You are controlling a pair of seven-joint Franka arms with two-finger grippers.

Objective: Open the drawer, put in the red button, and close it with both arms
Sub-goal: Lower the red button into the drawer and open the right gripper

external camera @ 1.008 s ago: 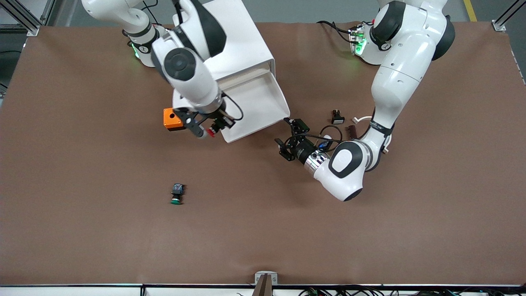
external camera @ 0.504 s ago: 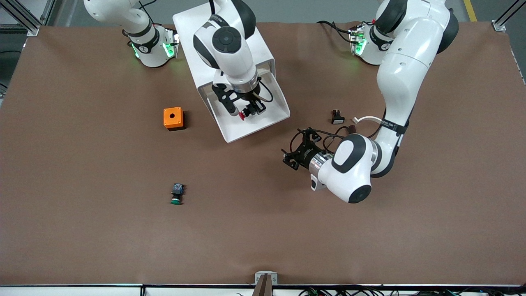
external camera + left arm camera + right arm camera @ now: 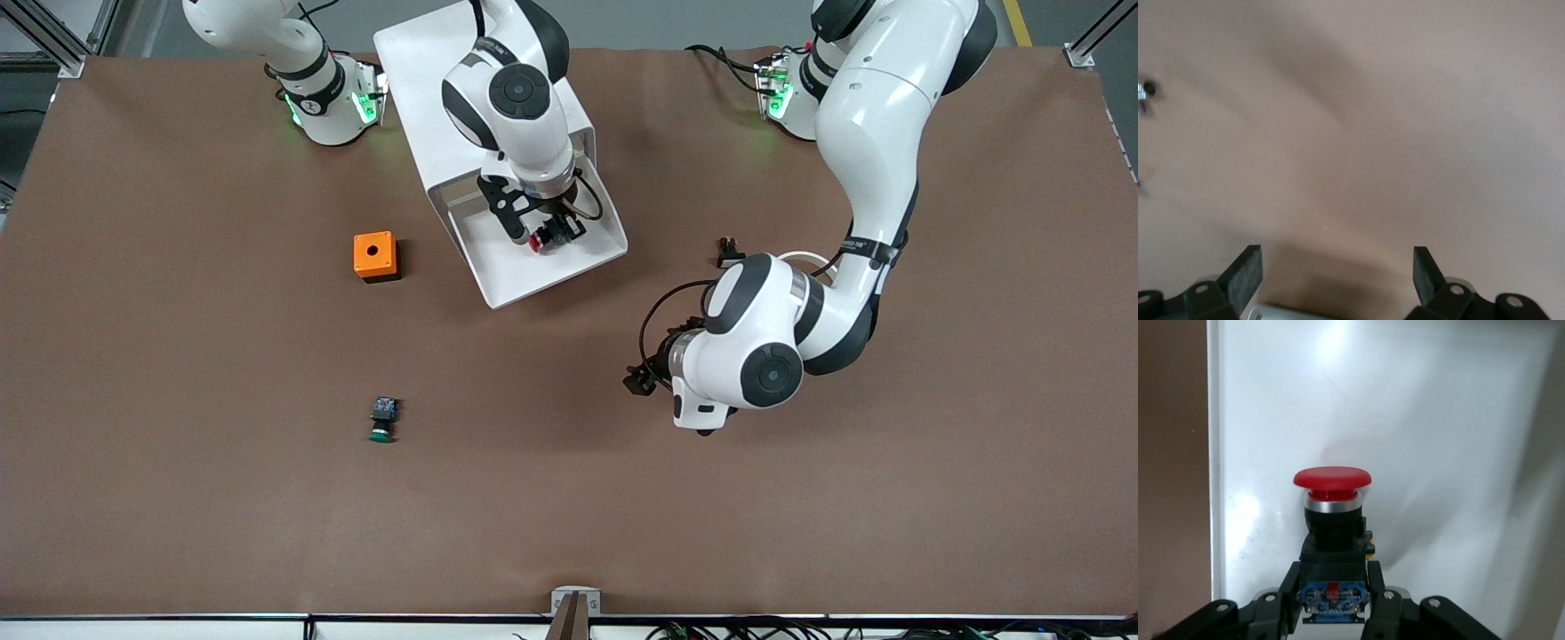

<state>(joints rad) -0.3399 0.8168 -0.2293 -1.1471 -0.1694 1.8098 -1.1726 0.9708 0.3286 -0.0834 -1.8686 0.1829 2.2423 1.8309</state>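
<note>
Writing: no brand or label can be read.
Green button (image 3: 381, 420): on the tabletop (image 3: 178, 498), nearest the front edge.
Left end effector (image 3: 1337, 275): fingers spread, empty, over bare tabletop; only its wrist view shows the gap.
Orange box (image 3: 374, 256): beside the open drawer (image 3: 524, 276).
Right end effector (image 3: 540, 235): inside the drawer, pinching the red button (image 3: 1331, 510); the wrist view alone shows its bluish end between the fingers.
</note>
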